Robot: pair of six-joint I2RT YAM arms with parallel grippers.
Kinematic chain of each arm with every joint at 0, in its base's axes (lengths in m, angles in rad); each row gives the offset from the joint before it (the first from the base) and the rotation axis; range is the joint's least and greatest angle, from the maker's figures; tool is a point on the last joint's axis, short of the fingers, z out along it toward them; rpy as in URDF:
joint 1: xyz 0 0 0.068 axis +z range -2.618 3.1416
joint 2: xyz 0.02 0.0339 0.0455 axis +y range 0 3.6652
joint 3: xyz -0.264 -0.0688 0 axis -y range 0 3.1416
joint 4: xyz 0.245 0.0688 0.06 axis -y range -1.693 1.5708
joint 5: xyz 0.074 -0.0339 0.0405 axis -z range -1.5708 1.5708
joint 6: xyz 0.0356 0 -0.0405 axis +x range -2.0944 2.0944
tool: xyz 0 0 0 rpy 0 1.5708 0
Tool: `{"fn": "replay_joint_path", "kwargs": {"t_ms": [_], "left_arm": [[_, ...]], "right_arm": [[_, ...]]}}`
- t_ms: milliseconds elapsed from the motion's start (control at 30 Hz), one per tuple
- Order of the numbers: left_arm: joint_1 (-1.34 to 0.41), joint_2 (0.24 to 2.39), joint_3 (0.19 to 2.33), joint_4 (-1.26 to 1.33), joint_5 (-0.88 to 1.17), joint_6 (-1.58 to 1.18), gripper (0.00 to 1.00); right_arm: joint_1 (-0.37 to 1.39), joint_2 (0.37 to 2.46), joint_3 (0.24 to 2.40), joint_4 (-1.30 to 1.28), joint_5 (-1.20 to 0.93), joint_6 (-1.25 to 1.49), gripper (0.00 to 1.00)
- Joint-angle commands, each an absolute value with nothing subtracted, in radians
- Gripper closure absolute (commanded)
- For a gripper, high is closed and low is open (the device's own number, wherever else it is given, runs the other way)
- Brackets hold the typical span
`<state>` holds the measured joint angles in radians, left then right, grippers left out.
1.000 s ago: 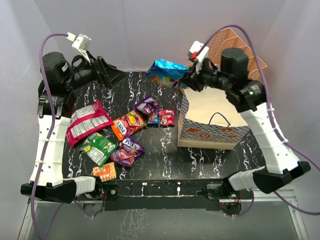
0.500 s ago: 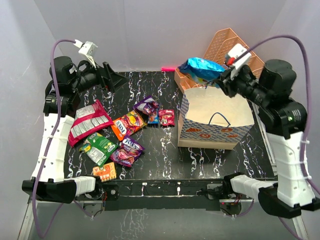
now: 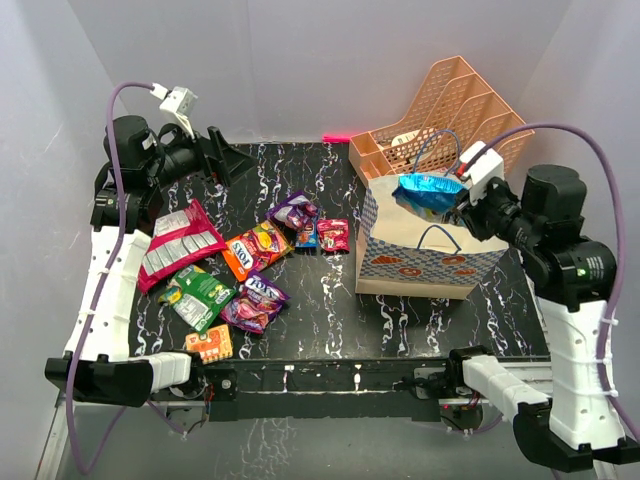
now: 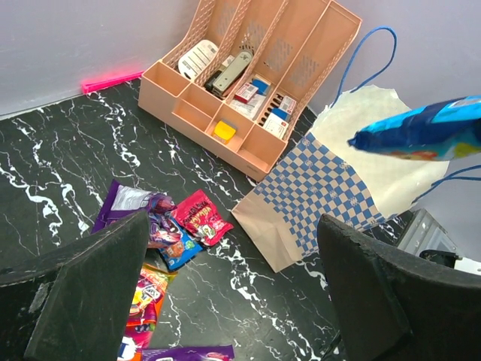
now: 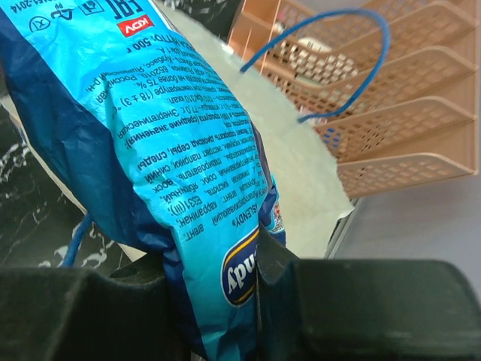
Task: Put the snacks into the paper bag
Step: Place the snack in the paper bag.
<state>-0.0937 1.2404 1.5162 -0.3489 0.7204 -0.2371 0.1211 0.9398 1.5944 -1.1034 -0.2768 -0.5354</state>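
— snacks first: where do they lie?
— most are spread over the left half of the black marbled table (image 3: 330, 330). a pink-and-silver packet (image 3: 178, 243) lies furthest left, with a green packet (image 3: 203, 292) just nearer the arms. an orange packet (image 3: 256, 246) and a purple packet (image 3: 255, 300) sit toward the middle. a small orange bar (image 3: 209, 343) lies by the near edge. a little cluster, a crumpled purple pouch (image 3: 292, 210) and a small red packet (image 3: 333, 234) among it, is the closest to the bag.
— and the paper bag?
— the paper bag (image 3: 420, 255) stands upright on the right side of the table, mouth open, one blue cord handle standing up from its front rim. the peach organizer (image 3: 440, 110) is just behind it.
— anything off the table?
— one blue foil packet (image 3: 428, 193). the right gripper (image 3: 466, 207) has its jaws closed down on one end of it, and the packet hangs roughly level over the bag's open mouth. the right wrist view shows the bag's cream inside past the packet. whether it touches the rim i cannot tell.
— the left gripper?
— the left gripper (image 3: 222, 160) is raised over the far left corner of the table. its jaws are spread wide with nothing between them, and it is well apart from every packet.
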Motion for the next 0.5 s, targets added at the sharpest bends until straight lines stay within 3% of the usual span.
{"fn": "replay_joint_path", "kwargs": {"t_ms": [0, 467], "left_arm": [[-0.083, 1.208, 1.496, -0.315, 0.726, -0.234, 0.09], [-0.075, 1.195, 1.460, -0.271, 0.756, -0.284, 0.09]], "right_arm": [[0.115, 0.932, 1.572, -0.966, -0.245, -0.572, 0.92], [0.115, 1.106, 1.545, -1.028, -0.234, -0.573, 0.92]]}}
